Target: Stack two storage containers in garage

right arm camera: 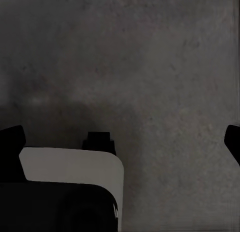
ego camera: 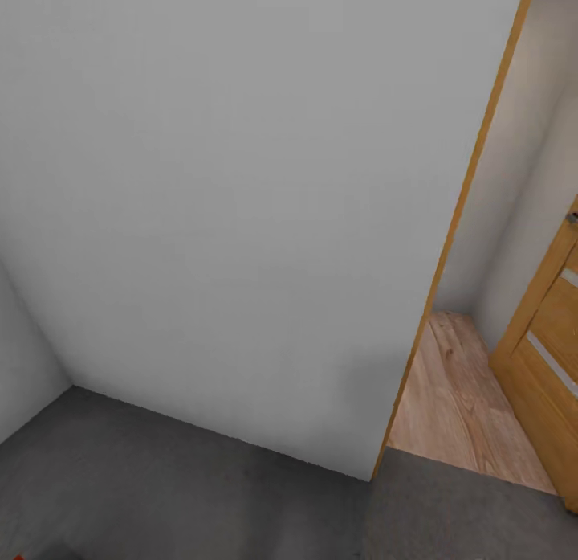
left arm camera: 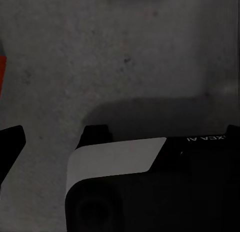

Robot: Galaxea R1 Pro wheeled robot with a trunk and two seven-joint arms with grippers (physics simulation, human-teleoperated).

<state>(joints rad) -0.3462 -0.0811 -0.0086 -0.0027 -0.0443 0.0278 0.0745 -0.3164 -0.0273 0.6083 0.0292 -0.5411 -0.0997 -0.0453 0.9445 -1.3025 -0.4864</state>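
so the head view is mostly showing a big plain white wall [ego camera: 233,198] running down to the floor [ego camera: 201,496], which is dark grey mottled concrete, so this is looking like the garage. at the right edge of that wall there's a wooden door frame [ego camera: 449,247], and past it a strip of light wood-plank flooring [ego camera: 457,399] is sitting beyond the threshold, with a wooden door [ego camera: 546,367] with pale inset strips standing open at the far right. both wrist cams are pointing down at the same grey concrete. the left hand [left arm camera: 122,134] is showing dark fingertips [left arm camera: 10,139] at opposite edges of its view, so its fingers are spread apart with nothing between them, and the right hand [right arm camera: 122,134] is looking the same, fingertips [right arm camera: 11,137] wide apart and gripping nothing. smallest bit: an orange-red sliver [left arm camera: 2,74] at the edge of the left wrist view, sitting low by the floor, likely one of the storage containers but too little is showing to tell.
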